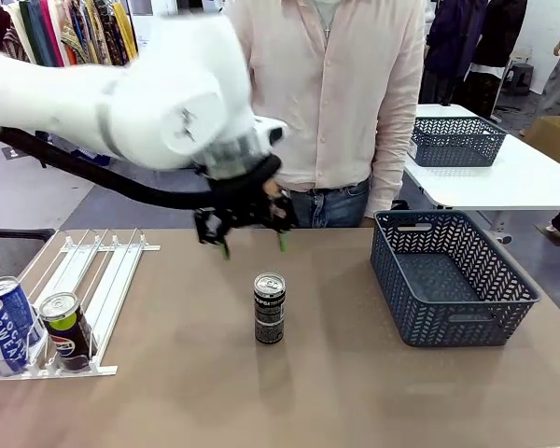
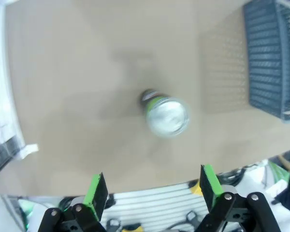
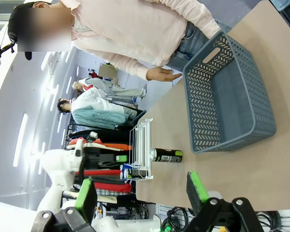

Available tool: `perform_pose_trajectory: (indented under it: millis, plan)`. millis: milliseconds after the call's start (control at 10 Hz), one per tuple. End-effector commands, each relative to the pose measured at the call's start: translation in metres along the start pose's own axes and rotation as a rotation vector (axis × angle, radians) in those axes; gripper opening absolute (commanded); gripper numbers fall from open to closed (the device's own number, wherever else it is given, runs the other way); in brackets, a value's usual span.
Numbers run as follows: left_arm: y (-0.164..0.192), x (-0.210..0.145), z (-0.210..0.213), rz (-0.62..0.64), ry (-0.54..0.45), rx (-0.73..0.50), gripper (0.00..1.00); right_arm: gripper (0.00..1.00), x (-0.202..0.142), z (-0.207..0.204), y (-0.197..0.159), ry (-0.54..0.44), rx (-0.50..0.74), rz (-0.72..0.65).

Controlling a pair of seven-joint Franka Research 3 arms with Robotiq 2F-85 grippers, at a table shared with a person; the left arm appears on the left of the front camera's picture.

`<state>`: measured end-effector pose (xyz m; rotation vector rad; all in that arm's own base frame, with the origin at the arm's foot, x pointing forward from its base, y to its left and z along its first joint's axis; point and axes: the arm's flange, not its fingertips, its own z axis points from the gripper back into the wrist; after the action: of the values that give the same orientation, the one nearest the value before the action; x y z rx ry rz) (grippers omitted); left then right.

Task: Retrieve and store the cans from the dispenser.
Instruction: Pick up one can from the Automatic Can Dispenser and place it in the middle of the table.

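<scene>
The black can (image 1: 270, 308) stands upright on the table (image 1: 187, 392), left of the basket (image 1: 392, 280), below the left gripper (image 1: 254, 246), whose jaws are wide and empty; probably stiff, slick and light, best pinched across its mid-body.

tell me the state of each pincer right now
left pincer: open, empty; the black can stands free, not gripped
right pincer: open, empty
</scene>
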<state>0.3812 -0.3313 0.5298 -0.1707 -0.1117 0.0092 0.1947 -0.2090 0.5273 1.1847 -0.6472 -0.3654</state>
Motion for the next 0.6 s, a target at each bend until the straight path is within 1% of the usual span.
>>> perform_pose_trajectory:
  millis: [0, 100, 200, 300, 400, 500]
  plan:
    - [0.08, -0.025, 0.049, 0.009, 0.039, 0.082, 1.0, 1.0, 0.003, 0.0, 0.003, -0.009, 0.031, 0.026]
    - [0.127, -0.035, 0.076, 0.015, 0.092, 0.033, 1.0, 1.0, 0.003, 0.0, 0.003, -0.009, 0.031, 0.026]
    - [0.185, -0.047, 0.103, 0.023, 0.148, -0.106, 1.0, 1.0, 0.003, 0.0, 0.003, -0.009, 0.031, 0.026]
    - [0.239, -0.06, 0.12, 0.034, 0.168, -0.249, 1.0, 1.0, 0.003, 0.0, 0.003, -0.009, 0.031, 0.026]
    - [0.295, -0.077, 0.13, 0.093, 0.159, -0.423, 1.0, 1.0, 0.003, 0.0, 0.003, -0.009, 0.031, 0.026]
    - [0.348, -0.097, 0.132, 0.13, 0.12, -0.603, 1.0, 1.0, 0.003, 0.0, 0.003, -0.009, 0.031, 0.026]
